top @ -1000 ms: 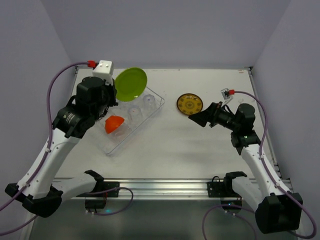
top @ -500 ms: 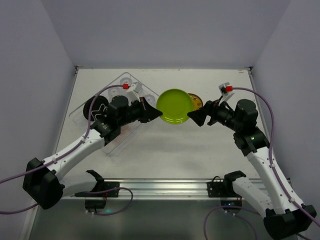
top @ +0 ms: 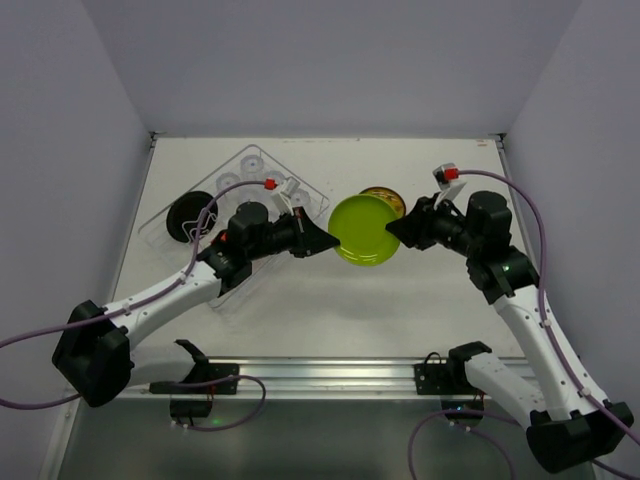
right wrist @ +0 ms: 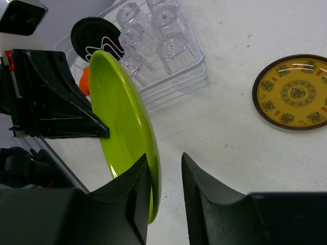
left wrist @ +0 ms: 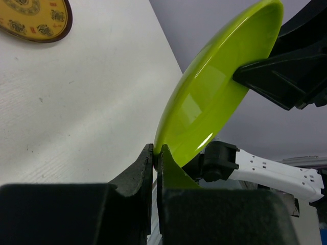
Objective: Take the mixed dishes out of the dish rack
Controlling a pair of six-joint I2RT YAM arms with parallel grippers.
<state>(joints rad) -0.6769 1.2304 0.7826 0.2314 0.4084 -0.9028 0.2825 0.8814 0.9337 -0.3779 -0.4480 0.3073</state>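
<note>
Over the middle of the table the lime-green plate [top: 362, 229] [left wrist: 214, 97] [right wrist: 120, 117] hangs tilted between both arms. My left gripper [top: 330, 243] [left wrist: 156, 150] is shut on its left rim. My right gripper [top: 392, 233] [right wrist: 164, 157] straddles the opposite rim. One of its fingers lies against the plate, and a gap is left to the other. The dish rack [top: 195, 180] [right wrist: 196, 76] lies at the far left. It holds clear cups [top: 250, 165] [right wrist: 171, 48], a black plate [top: 188, 215] [right wrist: 92, 34] and an orange-red bowl [right wrist: 83, 81].
A yellow-and-brown patterned plate [top: 385, 197] [left wrist: 33, 18] [right wrist: 295, 93] lies flat on the white table just behind the green plate. The left arm stretches from the rack side across to the centre. Walls close off the table on the left, far and right sides.
The left arm carried the green plate from above the rack rightwards to the centre. The right gripper stayed almost in place and its jaws narrowed around the plate's rim.
</note>
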